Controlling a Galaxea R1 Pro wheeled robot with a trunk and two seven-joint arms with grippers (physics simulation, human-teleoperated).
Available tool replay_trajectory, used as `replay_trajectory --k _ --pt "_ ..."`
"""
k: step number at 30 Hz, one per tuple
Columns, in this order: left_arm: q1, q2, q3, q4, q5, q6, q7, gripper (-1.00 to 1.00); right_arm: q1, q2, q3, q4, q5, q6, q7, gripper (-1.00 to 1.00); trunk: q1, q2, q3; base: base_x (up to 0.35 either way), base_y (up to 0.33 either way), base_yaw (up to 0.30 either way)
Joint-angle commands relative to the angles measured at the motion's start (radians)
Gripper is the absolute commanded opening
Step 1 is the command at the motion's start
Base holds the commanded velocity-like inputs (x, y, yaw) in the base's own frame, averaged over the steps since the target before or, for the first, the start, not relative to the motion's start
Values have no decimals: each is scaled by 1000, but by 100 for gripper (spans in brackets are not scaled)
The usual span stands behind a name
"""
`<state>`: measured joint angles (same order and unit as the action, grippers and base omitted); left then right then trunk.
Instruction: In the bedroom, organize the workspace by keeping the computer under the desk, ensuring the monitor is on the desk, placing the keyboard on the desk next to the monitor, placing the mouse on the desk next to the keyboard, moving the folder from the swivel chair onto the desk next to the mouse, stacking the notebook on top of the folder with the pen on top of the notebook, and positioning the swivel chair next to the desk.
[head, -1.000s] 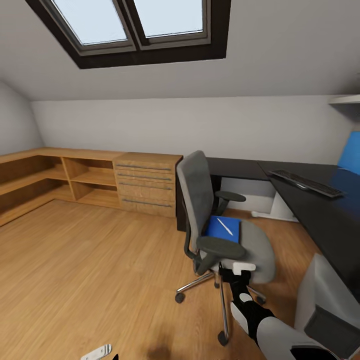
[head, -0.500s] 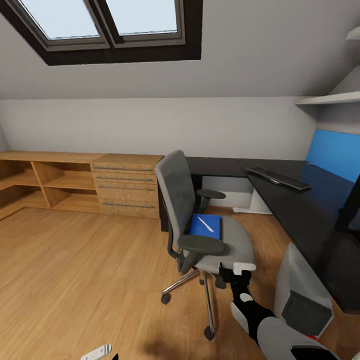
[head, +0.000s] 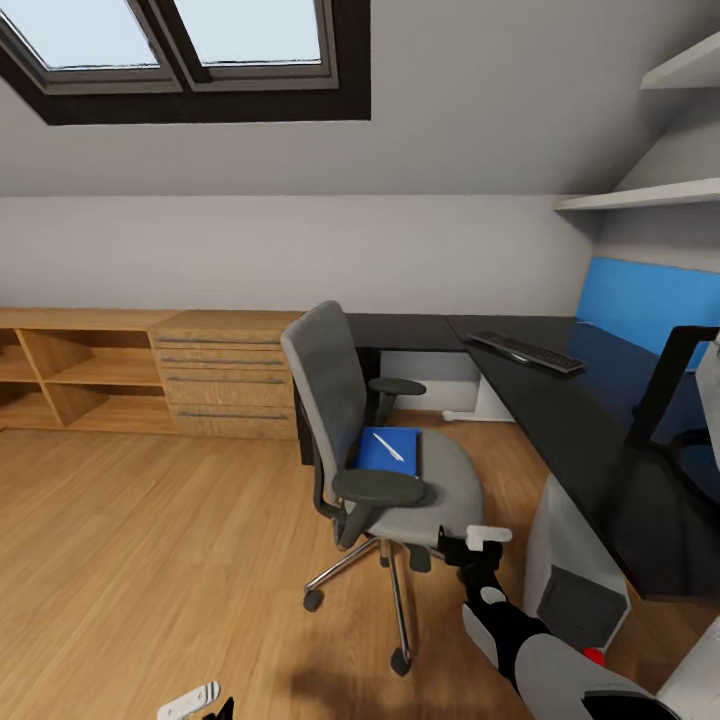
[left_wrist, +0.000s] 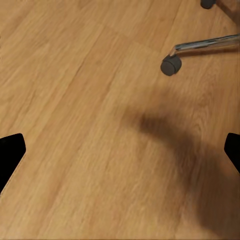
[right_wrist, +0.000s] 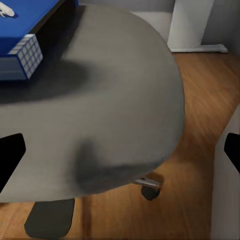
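Swivel chair (head: 385, 440) stands on the wooden floor (head: 150, 560) just beside the long black desk (head: 580, 440), its grey back turned toward the wooden cabinets (head: 150, 375). Nearest the camera, the right gripper (head: 478, 545) is stretched out in front of the chair, low by the front edge of the seat and apart from it; in the right wrist view its two dark fingertips (right_wrist: 11, 155) sit at opposite edges of the picture, spread wide, with nothing between them but the seat cushion (right_wrist: 110, 115) ahead. The left gripper (head: 200, 705) hangs low over the floor on the cabinet side of the chair; its wrist view shows its fingers (left_wrist: 10, 152) likewise far apart and empty, with one chair castor (left_wrist: 170, 65) and a chrome leg (left_wrist: 207, 44) beyond them.

On the chair seat, farther in than the right gripper and toward the backrest, lies the blue folder (head: 388, 450), with the pale pen (head: 388, 446) on top of it. The right wrist view catches the folder's corner (right_wrist: 27, 30) resting on the cushion.

Beside the chair, under the desk, stands the silver-grey computer (head: 572, 570). On the desk near that spot rises the black stand of the monitor (head: 668, 380). Farther along the desktop, toward the far wall, lies the keyboard (head: 525, 352), in front of the blue back panel (head: 640, 300).
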<state>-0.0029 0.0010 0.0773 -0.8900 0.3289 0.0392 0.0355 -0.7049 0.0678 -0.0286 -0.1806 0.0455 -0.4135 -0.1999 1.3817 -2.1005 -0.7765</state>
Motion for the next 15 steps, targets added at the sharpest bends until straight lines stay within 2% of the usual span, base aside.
replay_trajectory --k 1,5,6,7,9,12,13,15 --pt "0 0 -1 -2 10 4 3 100 -1 0 -4 1 4 -1 -1 100 0 0 -1 0 0 -7" --pt "0 0 0 -2 10 3 3 100 -1 -3 -31 -4 -28 3 5 100 0 0 -1 0 0 -3" --pt "0 0 1 -3 10 2 3 100 -2 -5 -74 -8 -96 6 7 100 0 0 -1 0 0 0" --pt "0 1 1 -3 10 2 3 100 -3 -6 -83 -9 -115 8 8 100 0 0 -1 0 0 0" --pt "0 1 2 -3 10 2 3 100 -8 -11 -105 -19 -197 35 11 100 0 0 -1 0 0 0" --pt "0 2 2 -3 11 2 3 100 -16 -13 -112 -35 -266 71 19 100 0 0 -1 0 0 0" --pt "0 2 3 -4 11 2 3 100 -21 -13 -115 -52 -313 94 29 100 0 0 -1 0 0 0" --pt "0 3 3 -4 11 2 3 100 -24 -14 -117 -68 -359 111 43 100 0 0 -1 0 0 0"
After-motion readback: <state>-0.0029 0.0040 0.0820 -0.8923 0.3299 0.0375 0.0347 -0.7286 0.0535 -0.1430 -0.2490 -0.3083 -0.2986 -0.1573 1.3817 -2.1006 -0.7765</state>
